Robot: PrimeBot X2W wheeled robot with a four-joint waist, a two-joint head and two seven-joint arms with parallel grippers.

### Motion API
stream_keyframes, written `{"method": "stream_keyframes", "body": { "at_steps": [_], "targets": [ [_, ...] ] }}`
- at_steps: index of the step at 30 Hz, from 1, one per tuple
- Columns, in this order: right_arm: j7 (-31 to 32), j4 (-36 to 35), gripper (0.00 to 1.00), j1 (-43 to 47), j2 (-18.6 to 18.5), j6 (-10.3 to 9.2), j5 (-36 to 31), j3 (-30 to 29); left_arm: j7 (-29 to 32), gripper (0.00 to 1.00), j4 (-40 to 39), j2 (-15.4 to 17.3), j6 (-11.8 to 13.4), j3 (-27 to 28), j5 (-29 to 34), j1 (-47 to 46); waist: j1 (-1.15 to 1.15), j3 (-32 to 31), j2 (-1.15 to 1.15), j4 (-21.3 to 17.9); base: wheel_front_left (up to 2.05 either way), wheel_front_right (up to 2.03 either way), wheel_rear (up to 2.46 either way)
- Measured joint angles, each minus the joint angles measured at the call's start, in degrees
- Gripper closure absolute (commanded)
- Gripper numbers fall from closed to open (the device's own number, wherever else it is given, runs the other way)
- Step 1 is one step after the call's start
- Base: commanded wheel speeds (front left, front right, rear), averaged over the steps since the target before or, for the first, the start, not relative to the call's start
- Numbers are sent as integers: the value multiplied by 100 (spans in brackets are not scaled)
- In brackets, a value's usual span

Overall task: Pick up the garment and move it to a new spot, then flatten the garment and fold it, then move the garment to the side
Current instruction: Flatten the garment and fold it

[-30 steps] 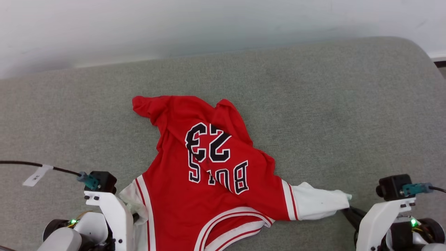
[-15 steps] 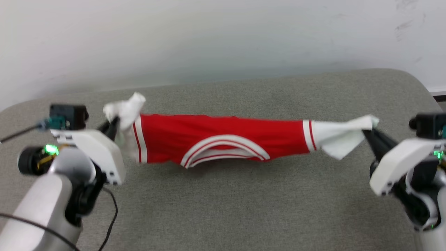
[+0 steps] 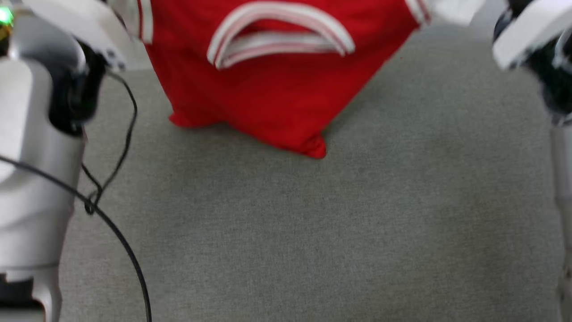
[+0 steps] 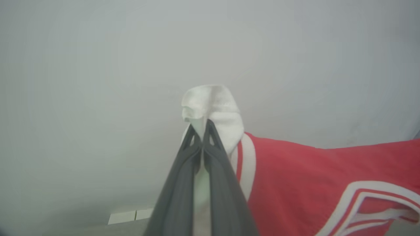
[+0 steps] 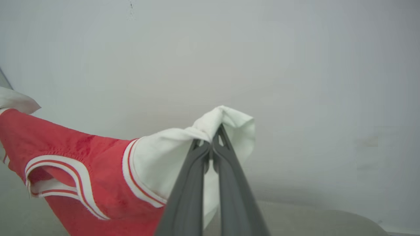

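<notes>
The garment point(image 3: 250, 89), a red T-shirt with white sleeves and striped collar trim, hangs stretched between my two raised arms. Its lower corners hang down close to the grey cushion, and I cannot tell whether they touch it. In the left wrist view my left gripper point(image 4: 203, 126) is shut on the bunched white sleeve point(image 4: 213, 105), and the red body point(image 4: 311, 177) runs off to the right. My right gripper point(image 5: 216, 132) is shut on the other white sleeve point(image 5: 170, 150), with the red body point(image 5: 82, 154) and collar to its left. The head view shows the pale wrist housings at the top corners.
A grey upholstered surface point(image 3: 313, 232) spreads below the garment. A black cable point(image 3: 120, 232) dangles from my left arm point(image 3: 35, 134) over its left part. A plain white wall point(image 4: 98, 65) stands behind.
Both arms have lifted the garment by its sleeves from lying crumpled on the cushion to hanging spread in the air. The head camera's view has shifted too.
</notes>
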Motion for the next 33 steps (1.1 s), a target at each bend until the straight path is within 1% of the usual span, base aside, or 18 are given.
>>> {"method": "stream_keyframes", "body": {
  "at_steps": [5,10,13,16,19,26,29,33],
  "targets": [
    [-379,536,100,-1450,-191,0,-81,220,-236,100,546,-109,-115,5,162,-1279,0,559,0,17,0,0,0],
    [-837,1071,100,-2771,-255,0,-146,420,-708,100,960,-82,-222,74,370,-2502,1,1149,0,33,0,0,0],
    [-1072,1390,100,-3349,-259,0,-135,547,-887,100,1230,-84,-281,140,382,-3033,1,1461,0,31,0,0,0],
    [-1279,1692,100,-3852,-268,0,-51,658,-990,100,1454,-87,-372,90,456,-3427,1,1740,0,33,0,0,0],
    [-1429,2007,100,-4090,-279,0,22,867,-1066,100,1717,-94,-426,47,470,-3567,1,1967,0,38,0,0,0],
    [-1651,2796,100,-4192,-227,0,260,1344,-1169,100,2373,-211,-575,4,347,-3548,1,2318,0,54,0,0,0],
    [-1731,3137,100,-4072,-176,0,417,1527,-1267,100,2729,-309,-664,4,261,-3344,1,2354,0,65,0,0,0],
    [-1863,3490,100,-3692,-144,0,655,1797,-1446,100,3203,-372,-777,3,145,-2960,0,2248,0,69,0,0,0]
  ]
}}
